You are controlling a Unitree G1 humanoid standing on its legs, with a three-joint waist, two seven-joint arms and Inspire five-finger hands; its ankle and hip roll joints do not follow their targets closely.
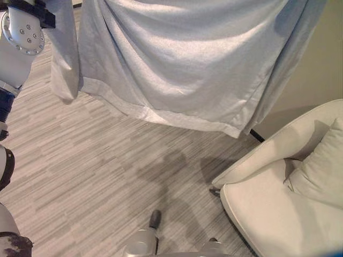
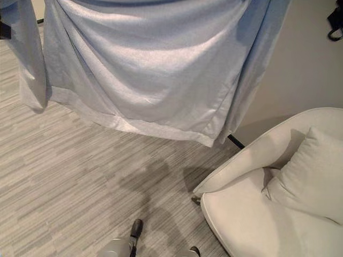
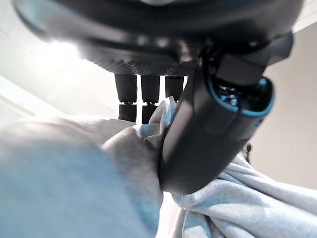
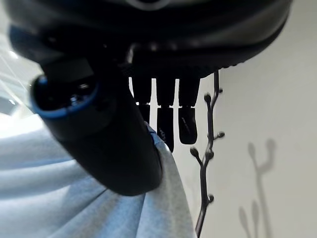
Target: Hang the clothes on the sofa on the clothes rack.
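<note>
No text, label, number or sign can be read anywhere in these views. The pale blue-grey cloth garment (image 1: 182, 64) hanging above the floor shows a plain surface with only a lighter hem band, and the cream upholstered sofa (image 1: 268, 214) with its matching cushion (image 2: 313, 174) bears no tag or print. The grey striped carpet floor (image 1: 96, 176), the beige wall (image 2: 305, 69) and the thin black branched clothes rack (image 4: 207, 158) carry no markings either.
</note>
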